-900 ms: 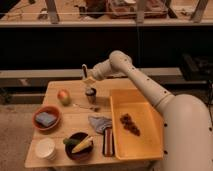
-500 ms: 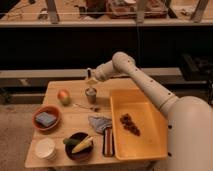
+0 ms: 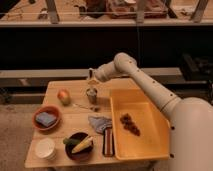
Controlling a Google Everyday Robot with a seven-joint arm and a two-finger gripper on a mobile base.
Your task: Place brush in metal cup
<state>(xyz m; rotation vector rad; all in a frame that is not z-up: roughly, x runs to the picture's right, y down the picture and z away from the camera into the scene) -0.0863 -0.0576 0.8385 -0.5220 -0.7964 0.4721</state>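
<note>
The metal cup (image 3: 91, 95) stands upright on the wooden table (image 3: 75, 86), right of the apple (image 3: 63, 96). My gripper (image 3: 91, 76) hangs just above the cup, at the end of the white arm reaching in from the right. It is shut on the brush (image 3: 93, 79), a small pale tan piece pointing down towards the cup's mouth. The brush's lower end is close above the rim; I cannot tell whether it is inside the cup.
A thin dark-tipped utensil (image 3: 85, 107) lies in front of the cup. A yellow tray (image 3: 150, 145) holding dark bits fills the right side. A grey cloth (image 3: 99, 123), a dark red flat item (image 3: 108, 141), a dark bowl (image 3: 79, 146), a white tub (image 3: 45, 148) and a red bowl (image 3: 46, 118) sit near the front.
My gripper has moved right with the brush, from above the cup's left side to directly over the cup.
</note>
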